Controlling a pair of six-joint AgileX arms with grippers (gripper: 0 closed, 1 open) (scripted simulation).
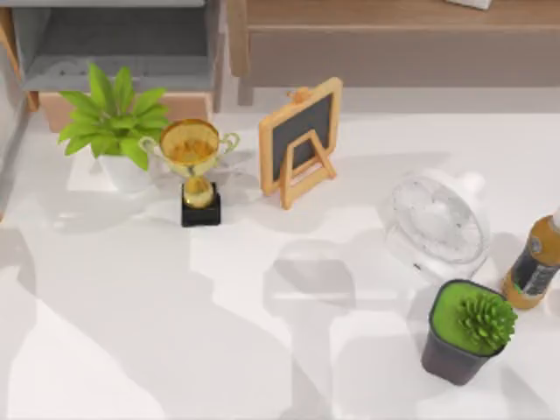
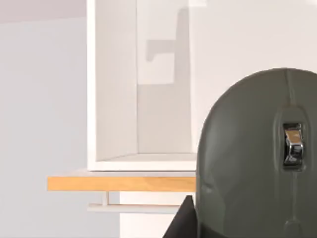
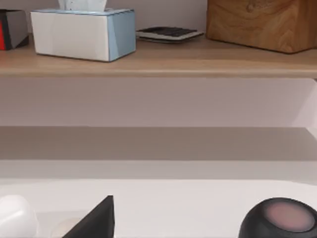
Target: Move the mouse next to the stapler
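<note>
Mouse [image 2: 257,158] sits hard up against the left wrist camera, its dark grey back and chrome wheel facing the lens. Its long axis seems to run in line with the reach of the left gripper [image 2: 233,230]. One dark finger [image 2: 183,223] lies against its flank, so I judge the fingers closed on it and the mouse carried clear of the bench, with a white cabinet [image 2: 141,99] and a wooden ledge [image 2: 119,182] behind. The left arm is therefore the one placed to do the move. From above, the white bench [image 1: 175,332] carries, left to right, a leafy plant [image 1: 114,122], a gold trophy [image 1: 194,166], a small chalkboard easel [image 1: 299,140], a white desk fan [image 1: 437,223], a succulent in a dark pot [image 1: 464,332] and a brown bottle [image 1: 535,267]; the front left and middle are open, shadowed surface. The right gripper [image 3: 96,220] looks toward a wooden shelf [image 3: 158,64] holding a tissue box [image 3: 81,32], a flat dark device [image 3: 168,33] and a wooden block [image 3: 262,22]; how wide its fingers stand I cannot tell. A red-and-black thing [image 3: 11,29] at the shelf's end might be the stapler, but it is too cut off to tell, so the set-down spot needs finding first.
</note>
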